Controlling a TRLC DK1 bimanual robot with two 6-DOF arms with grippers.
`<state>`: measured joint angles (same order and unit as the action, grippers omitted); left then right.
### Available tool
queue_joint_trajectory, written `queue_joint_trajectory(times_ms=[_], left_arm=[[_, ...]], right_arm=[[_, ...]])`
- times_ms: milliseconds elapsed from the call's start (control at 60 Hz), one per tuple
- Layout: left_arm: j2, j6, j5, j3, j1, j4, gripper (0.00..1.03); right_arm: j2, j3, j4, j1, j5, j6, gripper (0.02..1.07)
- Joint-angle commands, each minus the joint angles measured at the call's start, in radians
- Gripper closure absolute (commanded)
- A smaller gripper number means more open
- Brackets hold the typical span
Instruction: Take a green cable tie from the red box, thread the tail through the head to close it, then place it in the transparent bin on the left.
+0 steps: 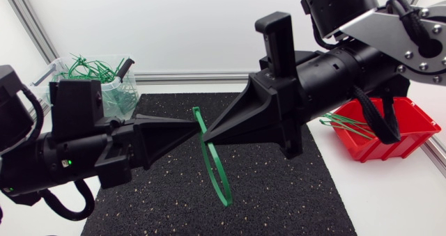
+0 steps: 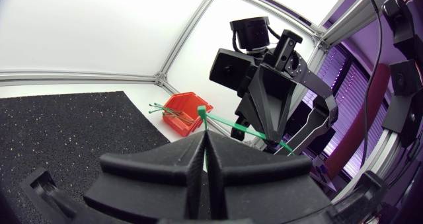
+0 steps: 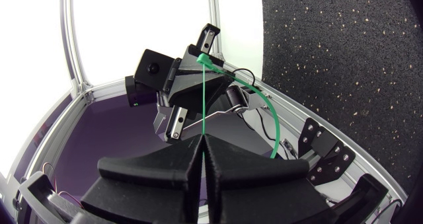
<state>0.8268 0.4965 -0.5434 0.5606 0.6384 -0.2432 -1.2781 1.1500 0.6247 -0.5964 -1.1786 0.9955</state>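
A green cable tie (image 1: 217, 173) hangs as a loop over the black mat (image 1: 279, 194), mid-table. My left gripper (image 1: 197, 129) and right gripper (image 1: 207, 134) meet tip to tip at the loop's upper part, each shut on the strap. In the left wrist view the strap (image 2: 221, 121) rises from between my own fingers (image 2: 201, 145) to the tie's head and runs on to the right gripper (image 2: 268, 135). From the right gripper (image 3: 203, 139) the strap (image 3: 205, 98) leads straight to the head at the left gripper (image 3: 196, 55). Whether the tail passes through the head is not visible.
The red box (image 1: 390, 135) with several green ties (image 1: 345, 124) sits at the right, beside the mat. At the back left stands the transparent bin (image 1: 50, 83), holding several green ties. The right arm's cable (image 1: 380, 114) hangs in front of the red box.
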Motion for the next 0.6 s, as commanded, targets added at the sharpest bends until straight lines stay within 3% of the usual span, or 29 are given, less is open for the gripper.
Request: queue_joint_trajectory(times_ms=[0,317,583], left_arm=[[-0.014,-0.012,0.005,0.001,0.010,-0.002,1.00],[-0.031,-0.039,0.040,-0.008,0.049,0.005,1.00],[-0.066,-0.142,0.192,-0.025,0.149,-0.002,1.00]], right_arm=[[-0.018,-0.021,-0.008,-0.005,-0.004,0.028,1.01],[-0.018,-0.021,-0.014,0.004,-0.007,0.028,1.01],[-0.007,0.010,-0.006,0.006,-0.013,0.043,1.01]])
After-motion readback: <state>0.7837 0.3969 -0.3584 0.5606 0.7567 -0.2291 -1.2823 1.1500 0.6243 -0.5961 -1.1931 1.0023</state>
